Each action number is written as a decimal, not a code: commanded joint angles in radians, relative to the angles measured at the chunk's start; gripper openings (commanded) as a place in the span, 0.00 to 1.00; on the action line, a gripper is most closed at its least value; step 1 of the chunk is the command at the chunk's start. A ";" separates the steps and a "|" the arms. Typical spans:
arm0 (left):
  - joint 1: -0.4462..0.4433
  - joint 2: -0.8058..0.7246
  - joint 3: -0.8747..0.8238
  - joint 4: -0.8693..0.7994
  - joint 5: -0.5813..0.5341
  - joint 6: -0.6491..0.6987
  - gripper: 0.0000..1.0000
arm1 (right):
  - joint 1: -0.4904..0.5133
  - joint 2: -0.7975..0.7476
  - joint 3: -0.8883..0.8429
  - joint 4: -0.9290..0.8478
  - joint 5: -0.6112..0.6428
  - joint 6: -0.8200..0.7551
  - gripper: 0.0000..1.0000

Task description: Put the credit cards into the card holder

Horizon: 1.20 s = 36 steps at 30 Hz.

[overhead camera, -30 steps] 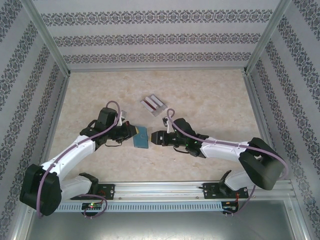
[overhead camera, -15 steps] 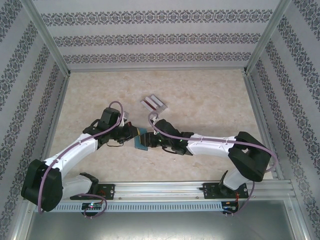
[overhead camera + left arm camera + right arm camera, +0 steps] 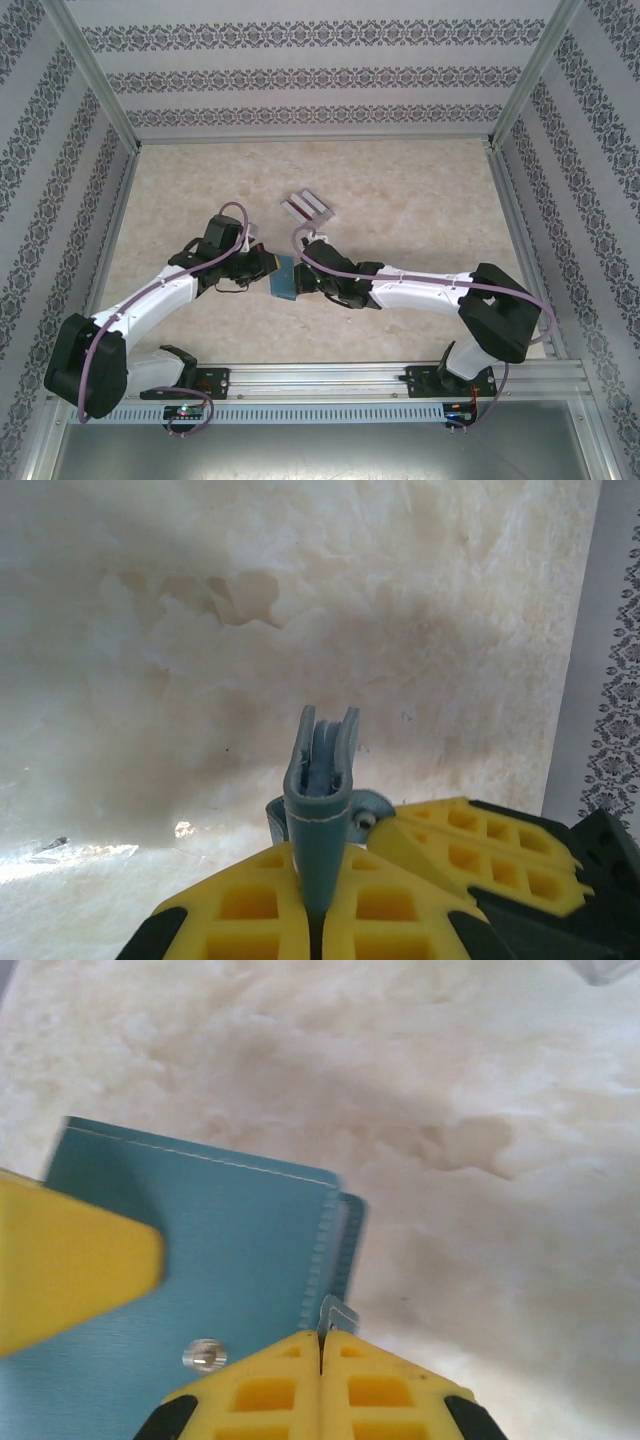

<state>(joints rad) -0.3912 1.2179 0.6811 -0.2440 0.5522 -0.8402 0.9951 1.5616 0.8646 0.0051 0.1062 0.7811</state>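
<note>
The teal card holder [image 3: 284, 277] hangs between both grippers near the table's middle. My left gripper [image 3: 268, 266] is shut on its folded edge. The left wrist view shows the card holder [image 3: 320, 780] end on, its leaves slightly parted, pinched in that gripper [image 3: 322, 900]. My right gripper [image 3: 303, 281] is shut on the small snap tab [image 3: 337, 1315] at the edge of the card holder [image 3: 220, 1240], beside a metal stud [image 3: 204, 1356]. The credit cards [image 3: 305, 208], grey with dark red stripes, lie on the table beyond the grippers, untouched.
The pale marbled tabletop [image 3: 420, 200] is fenced by patterned walls and metal rails [image 3: 310, 137]. A yellow finger of the other gripper intrudes in each wrist view: the right one's [image 3: 470, 850] and the left one's [image 3: 70, 1270].
The right arm has swung left to the card holder, and its gripper, open a moment ago, has shut on the snap tab. The left gripper keeps hold of the card holder.
</note>
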 commanded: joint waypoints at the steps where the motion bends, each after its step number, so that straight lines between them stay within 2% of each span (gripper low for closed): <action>1: -0.009 0.023 0.016 0.009 0.008 0.026 0.00 | -0.021 -0.049 -0.047 -0.039 0.056 -0.009 0.00; 5: -0.011 0.054 0.001 0.044 0.017 0.028 0.00 | -0.041 -0.087 -0.098 -0.029 0.015 -0.017 0.00; 6: -0.009 0.066 0.000 0.049 0.019 0.038 0.06 | -0.042 -0.096 -0.111 -0.023 0.007 -0.024 0.00; 8: -0.010 0.100 0.004 0.044 0.017 0.062 0.35 | -0.044 -0.111 -0.131 -0.019 -0.013 -0.037 0.00; 9: -0.010 0.118 0.004 0.045 0.017 0.069 0.45 | -0.044 -0.123 -0.138 -0.020 -0.021 -0.040 0.00; 13: -0.010 0.201 -0.023 0.133 0.050 0.066 0.81 | -0.042 -0.186 -0.193 -0.005 -0.011 -0.049 0.00; 14: -0.010 0.227 -0.016 0.136 0.057 0.071 0.85 | -0.044 -0.203 -0.204 -0.008 -0.003 -0.051 0.00; 17: -0.010 0.279 -0.004 0.164 0.094 0.077 0.85 | -0.046 -0.250 -0.220 -0.028 -0.017 -0.060 0.00; 21: -0.011 0.313 0.006 0.229 0.181 0.070 0.89 | -0.044 -0.308 -0.264 0.036 -0.053 -0.058 0.00; 27: -0.020 0.316 0.000 0.262 0.235 0.062 1.00 | -0.041 -0.360 -0.273 0.100 -0.068 -0.084 0.00; 31: -0.038 0.348 0.008 0.250 0.246 0.072 1.00 | -0.040 -0.360 -0.265 0.128 -0.088 -0.095 0.00; 36: -0.046 0.395 0.008 0.271 0.252 0.057 0.80 | -0.036 -0.337 -0.268 0.155 -0.096 -0.094 0.00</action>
<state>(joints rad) -0.4240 1.5902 0.6788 -0.0063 0.7795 -0.7853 0.9577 1.2182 0.5976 0.1108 0.0315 0.7029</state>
